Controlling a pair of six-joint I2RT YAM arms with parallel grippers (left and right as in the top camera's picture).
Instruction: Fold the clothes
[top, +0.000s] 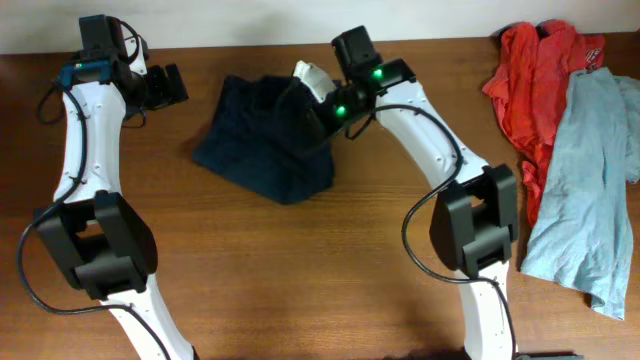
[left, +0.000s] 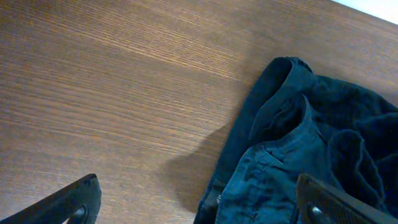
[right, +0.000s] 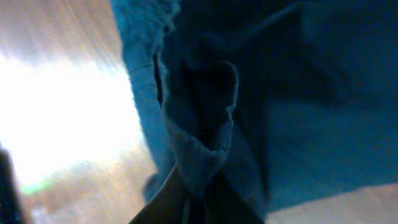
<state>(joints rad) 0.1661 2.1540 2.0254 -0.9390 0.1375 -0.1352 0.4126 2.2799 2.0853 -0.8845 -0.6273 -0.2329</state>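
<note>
A wooden table (top: 300, 260) seen from above, with two white-and-black robot arms reaching in from the lower edge of the view; a pair of dark navy shorts (top: 262, 140) lies in a crumpled heap on the far middle of the table, between the two arms. The right gripper (top: 320, 108) is raised above the table at the right edge of the heap, its tips buried in the cloth; in the right wrist view its two fingers (right: 165, 196) are pressed together on a raised fold of the shorts, and the cloth bunches up from the pinch; green lights glow on this wrist. The left gripper (top: 172, 86) hangs over bare wood to the left of the shorts, apart from them; in the left wrist view its jaws stand wide, one at each lower corner, holding nothing, with the table and the near edge of the shorts below them. At the far right of the table, well apart from the shorts, a red garment (top: 535, 70) lies rumpled; a pale blue shirt (top: 590, 170) lies just beside it and partly over it.
</note>
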